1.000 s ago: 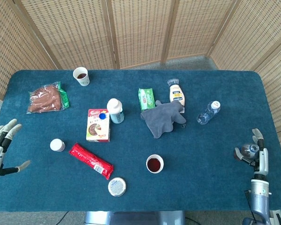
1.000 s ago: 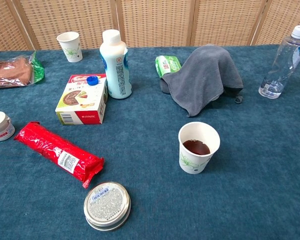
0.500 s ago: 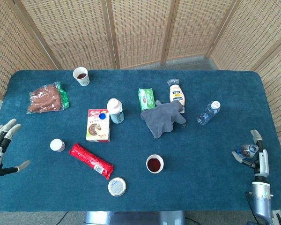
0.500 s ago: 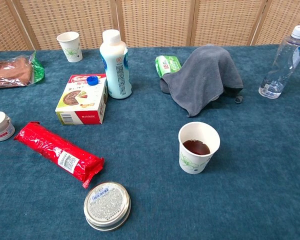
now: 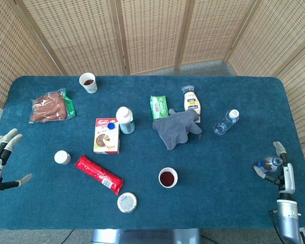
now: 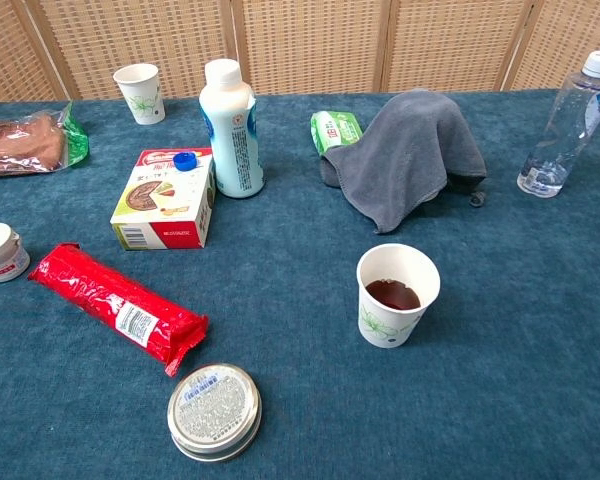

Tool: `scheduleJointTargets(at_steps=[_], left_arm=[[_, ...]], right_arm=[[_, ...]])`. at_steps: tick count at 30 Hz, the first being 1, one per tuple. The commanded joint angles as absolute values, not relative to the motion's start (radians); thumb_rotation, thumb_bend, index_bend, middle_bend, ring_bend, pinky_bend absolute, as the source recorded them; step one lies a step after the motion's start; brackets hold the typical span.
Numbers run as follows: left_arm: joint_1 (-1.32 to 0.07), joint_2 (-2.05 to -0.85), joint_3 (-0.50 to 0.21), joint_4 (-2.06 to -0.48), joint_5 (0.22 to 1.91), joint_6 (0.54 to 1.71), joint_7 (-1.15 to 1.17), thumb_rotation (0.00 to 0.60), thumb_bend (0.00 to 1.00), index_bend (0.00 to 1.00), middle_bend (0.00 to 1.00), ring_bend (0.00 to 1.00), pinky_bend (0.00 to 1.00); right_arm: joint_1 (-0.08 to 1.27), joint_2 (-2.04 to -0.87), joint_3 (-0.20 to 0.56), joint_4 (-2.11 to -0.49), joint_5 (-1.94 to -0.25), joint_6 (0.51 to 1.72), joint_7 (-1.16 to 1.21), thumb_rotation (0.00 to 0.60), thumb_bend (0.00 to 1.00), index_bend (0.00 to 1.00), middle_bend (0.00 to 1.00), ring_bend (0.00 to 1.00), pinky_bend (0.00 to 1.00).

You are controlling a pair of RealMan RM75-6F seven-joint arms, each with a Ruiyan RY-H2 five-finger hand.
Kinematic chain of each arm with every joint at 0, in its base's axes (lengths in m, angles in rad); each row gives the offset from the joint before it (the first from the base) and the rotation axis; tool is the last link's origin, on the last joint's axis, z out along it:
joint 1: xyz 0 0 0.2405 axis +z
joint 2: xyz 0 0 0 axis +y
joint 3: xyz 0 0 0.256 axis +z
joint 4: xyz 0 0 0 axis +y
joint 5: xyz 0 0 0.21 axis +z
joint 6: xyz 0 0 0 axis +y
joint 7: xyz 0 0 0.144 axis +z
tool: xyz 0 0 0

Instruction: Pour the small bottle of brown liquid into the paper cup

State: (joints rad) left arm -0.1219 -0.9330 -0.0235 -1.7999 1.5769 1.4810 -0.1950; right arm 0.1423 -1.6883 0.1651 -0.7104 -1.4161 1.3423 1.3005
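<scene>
Head view shows the right robot hand (image 5: 275, 165) at the lower right edge of the frame, off to the side of the worktop (image 5: 234, 168), its fingers opening around a small bottle (image 5: 266, 164) that looks clear, likely emptied. The paper cup (image 5: 168, 177) sits low in the frame near the centre, upright and well apart from that hand; in the chest view it (image 6: 397, 296) holds brown liquid at the bottom, so the pour seems done and the bottle is probably being released on the table. The left robot hand (image 5: 1, 158) hangs at the lower left edge with fingers spread, holding nothing, seemingly parked out of the way. Around the cup lie a red snack pack (image 5: 98, 174) and a round tin (image 5: 127, 202) to its left, and a grey cloth (image 5: 175, 126) above it. A second paper cup (image 5: 88, 82) with dark contents stands at the upper left, far from the action.
</scene>
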Motion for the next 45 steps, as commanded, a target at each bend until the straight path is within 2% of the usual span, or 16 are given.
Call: scheduleJointTargets(at_steps=[1, 32, 45], left_arm=[[-0.122, -0.933, -0.024, -1.8, 1.576, 1.481, -0.195, 0.6, 0.19, 0.0, 0.0, 0.0, 0.0], [-0.124, -0.935, -0.023, -1.803, 1.573, 1.473, -0.183, 0.6, 0.19, 0.0, 0.0, 0.0, 0.0], [-0.125, -0.936, -0.021, -1.806, 1.576, 1.472, -0.178, 0.6, 0.19, 0.0, 0.0, 0.0, 0.0]], right_arm=[[0.136, -1.663, 0.153, -0.737, -1.428, 1.346, 1.293, 0.551, 0.08, 0.0, 0.0, 0.0, 0.0], [0.098, -1.51, 0.127, -0.883, -1.475, 1.44, 1.285, 0.519, 0.03, 0.0, 0.0, 0.0, 0.0], [0.06, -1.427, 0.091, -0.989, -1.546, 1.562, 1.17, 0.493, 0.0, 0.0, 0.0, 0.0, 0.0]])
